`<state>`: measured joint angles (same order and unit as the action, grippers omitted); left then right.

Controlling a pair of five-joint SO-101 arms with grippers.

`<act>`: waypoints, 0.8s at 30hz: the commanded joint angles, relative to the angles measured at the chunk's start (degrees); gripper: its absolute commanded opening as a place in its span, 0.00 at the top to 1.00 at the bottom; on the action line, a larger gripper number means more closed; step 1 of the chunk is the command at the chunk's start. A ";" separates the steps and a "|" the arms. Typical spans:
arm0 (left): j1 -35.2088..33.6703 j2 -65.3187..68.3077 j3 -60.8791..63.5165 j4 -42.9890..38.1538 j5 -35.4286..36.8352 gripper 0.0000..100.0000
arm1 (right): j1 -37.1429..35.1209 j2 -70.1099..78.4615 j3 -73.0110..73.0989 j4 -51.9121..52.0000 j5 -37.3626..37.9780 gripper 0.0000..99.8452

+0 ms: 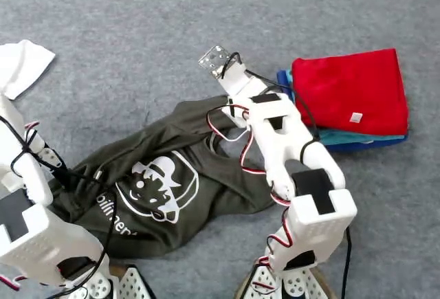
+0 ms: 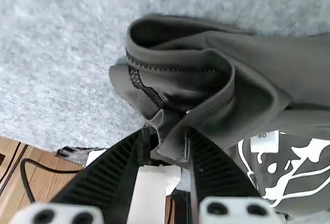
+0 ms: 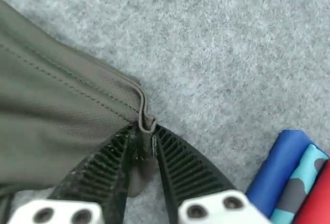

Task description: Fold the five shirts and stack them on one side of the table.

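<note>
High view: an olive-green cotton shirt with a white cartoon print (image 1: 165,182) is seen lying crumpled at the centre of the grey felt-covered table (image 1: 137,31). A bunched fold at its 8 o'clock edge is pinched in the left claw (image 2: 166,134). The hem at 1 o'clock is clamped in the right claw (image 3: 145,128), which is closed almost completely. A stack of folded shirts, red on top (image 1: 350,93), is placed at 3 o'clock, and a white shirt (image 1: 20,65) at 9 o'clock.
</note>
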<state>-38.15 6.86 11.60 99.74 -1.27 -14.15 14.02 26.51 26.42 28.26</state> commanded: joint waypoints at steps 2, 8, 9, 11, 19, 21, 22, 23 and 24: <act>-1.05 -0.57 0.00 -0.26 -0.97 0.89 | 0.57 -0.22 -2.86 0.53 0.53 1.00; -1.14 -0.92 1.32 0.97 -5.45 0.89 | 0.48 -0.13 -2.86 0.53 0.53 1.00; -1.41 -1.01 1.85 0.97 -7.12 0.89 | 0.48 -0.13 -2.86 0.53 0.53 1.00; -2.73 -1.45 2.29 0.97 -12.13 0.86 | 0.48 -0.04 -2.86 0.53 0.53 1.00; -5.89 -8.92 -5.71 0.88 -36.04 0.81 | -0.31 -0.13 -2.77 0.53 0.53 1.00; -5.63 -8.84 -6.77 0.97 -36.40 0.81 | -0.31 -0.13 -2.77 0.53 0.53 1.00; -5.63 -8.84 -6.07 0.97 -36.66 0.81 | -0.31 -0.13 -2.77 0.53 0.53 1.00; -5.54 -8.75 -4.92 0.97 -36.66 0.81 | -0.31 -0.13 -2.77 0.53 0.53 1.00; -5.54 -8.75 -3.16 0.97 -36.84 0.81 | -0.31 -0.13 -2.77 0.53 0.53 1.00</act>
<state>-43.34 0.44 7.91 99.74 -36.97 -14.15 14.11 26.51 26.42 28.26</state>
